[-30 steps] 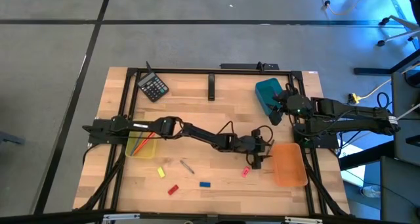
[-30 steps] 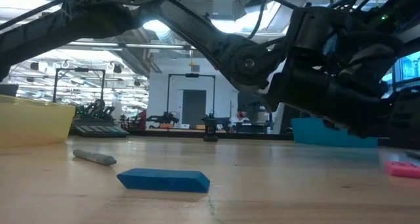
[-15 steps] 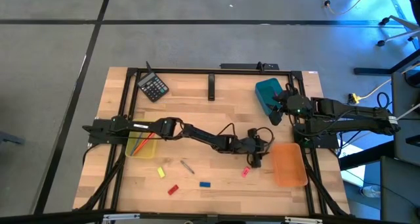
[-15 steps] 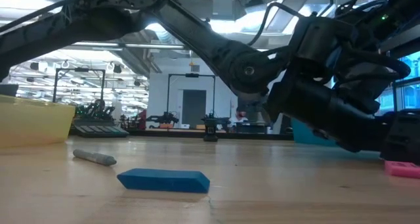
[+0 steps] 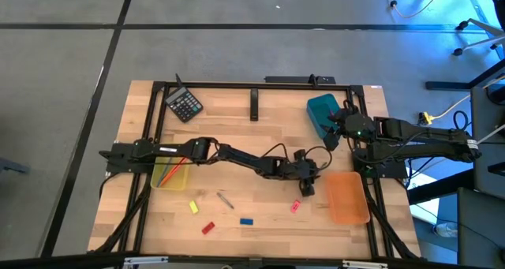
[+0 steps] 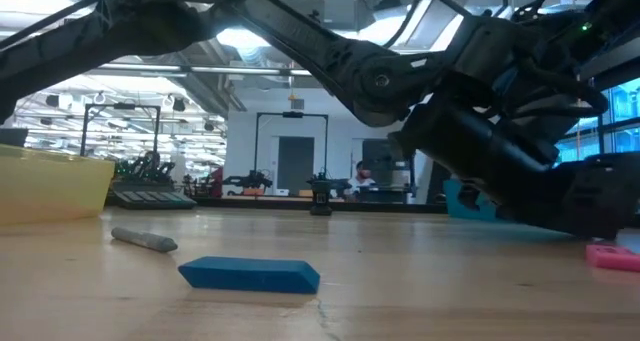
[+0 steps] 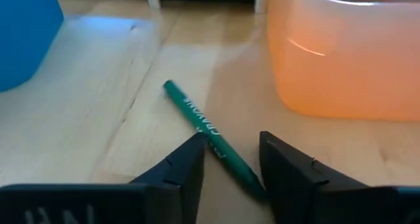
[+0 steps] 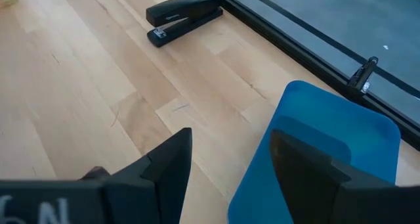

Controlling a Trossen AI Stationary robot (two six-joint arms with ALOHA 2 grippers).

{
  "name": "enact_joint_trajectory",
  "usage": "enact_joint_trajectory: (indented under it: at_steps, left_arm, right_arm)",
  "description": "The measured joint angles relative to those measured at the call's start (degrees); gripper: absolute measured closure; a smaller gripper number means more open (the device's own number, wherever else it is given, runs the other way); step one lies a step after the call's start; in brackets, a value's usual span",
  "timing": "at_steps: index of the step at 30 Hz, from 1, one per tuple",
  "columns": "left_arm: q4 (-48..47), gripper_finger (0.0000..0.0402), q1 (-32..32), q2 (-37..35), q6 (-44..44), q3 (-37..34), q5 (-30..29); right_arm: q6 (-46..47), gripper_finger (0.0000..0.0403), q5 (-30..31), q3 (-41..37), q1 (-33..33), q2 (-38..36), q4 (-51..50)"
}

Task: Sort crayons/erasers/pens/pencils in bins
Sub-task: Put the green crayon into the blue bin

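A pale wooden tabletop (image 5: 237,143) stands on grey floor, workshop racks behind. The left pincer (image 7: 230,159), narrowly parted, straddles a green crayon (image 7: 209,136) beside the orange bin (image 5: 348,196). The right pincer (image 8: 226,161) hangs parted over the teal bin (image 5: 322,113); the pink eraser (image 6: 612,255) is cut off in the low view.

Both arms are dark, almost black, made of long slim links with thicker round joints. The left arm (image 5: 237,158) has a thin black cable that loops above its forearm, and a white mark near its base. The right arm (image 5: 418,139) carries a small green light near its wrist. The left gripper (image 7: 230,165) has two black angular fingers with flat inner faces. The right gripper (image 8: 226,165) has the same fingers. Its body shows pale embossed letters.
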Motion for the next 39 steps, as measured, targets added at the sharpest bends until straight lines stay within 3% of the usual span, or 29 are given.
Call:
enact_joint_trajectory:
  at_steps: [6,16,21,26,33,39]
  left_arm:
    - [-3.8,0.0314,2.3,-0.7,-5.2,0.0,3.4]
    - [-16.7,0.0391,5.2,-3.1,-5.4,0.1,4.2]
    - [-20.3,0.0394,5.9,-4.4,-4.1,0.1,1.7]
    - [-27.9,0.0390,6.0,-7.3,-1.7,-0.3,-6.4]
    - [-37.7,0.0389,6.6,-10.5,-0.2,-0.7,-12.0]
    - [-43.7,0.0388,6.4,-13.4,-0.5,-0.9,-12.8]
  right_arm:
    - [0.1,0.0196,0.1,0.0,0.0,0.0,0.0]
    - [-0.1,0.0196,0.7,0.0,0.0,-0.1,0.7]
    - [-0.1,0.0196,0.8,0.0,0.0,-0.3,0.9]
    - [-0.2,0.0196,0.7,0.0,0.0,-1.5,0.9]
    - [-0.1,0.0196,2.8,0.0,0.0,-4.4,0.4]
    - [0.1,0.0196,2.2,0.0,0.0,-6.9,0.1]
